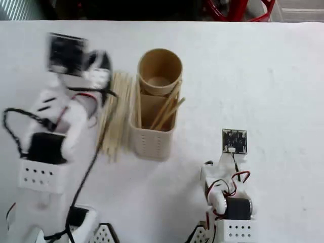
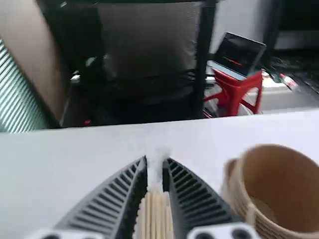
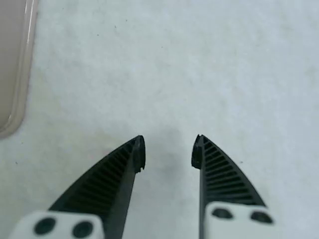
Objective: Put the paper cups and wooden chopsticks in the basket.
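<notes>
A beige basket [image 1: 152, 139] stands mid-table. Inside it sit a paper cup [image 1: 160, 71] and a few wooden chopsticks [image 1: 167, 109] leaning against it. A loose pile of chopsticks [image 1: 115, 114] lies on the table along the side of the basket where my left arm is. My left gripper [image 1: 101, 71] is at the far end of that pile. In the left wrist view, my left gripper [image 2: 155, 167] is shut on chopsticks [image 2: 154, 214], with the cup [image 2: 274, 189] close beside it. My right gripper [image 3: 168, 149] is open over bare table.
The right arm [image 1: 228, 187] is folded near the front edge, away from the basket. In the right wrist view, a beige basket edge [image 3: 15, 64] shows off to one side. Cables trail from the left arm [image 1: 50, 126]. The white table stretches far beyond the basket.
</notes>
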Controlling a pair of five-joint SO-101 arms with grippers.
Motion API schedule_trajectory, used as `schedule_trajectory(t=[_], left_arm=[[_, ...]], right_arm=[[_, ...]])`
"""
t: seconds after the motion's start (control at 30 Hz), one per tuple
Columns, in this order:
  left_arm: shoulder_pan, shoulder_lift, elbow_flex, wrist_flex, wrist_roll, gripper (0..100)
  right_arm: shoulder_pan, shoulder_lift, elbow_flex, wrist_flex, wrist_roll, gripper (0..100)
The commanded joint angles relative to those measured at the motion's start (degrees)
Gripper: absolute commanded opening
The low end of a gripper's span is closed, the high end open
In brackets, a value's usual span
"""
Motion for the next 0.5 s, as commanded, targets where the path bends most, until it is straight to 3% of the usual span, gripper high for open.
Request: schedule_trajectory(t=[0.0,0.33,0.47], left_arm=[[-6.99,-1.36,1.85,-0.7,4.4,8],[-8.75,-1.36,27.87,-20.66,4.4,8],[-8.75,-1.36,30.15,-21.19,0.53,8]], right_arm=[[-0.57,-0.48,0.53,0.4,0.44,15.9],[-0.57,-0.48,0.53,0.4,0.44,15.9],[-0.57,-0.48,0.53,0.4,0.44,15.9]])
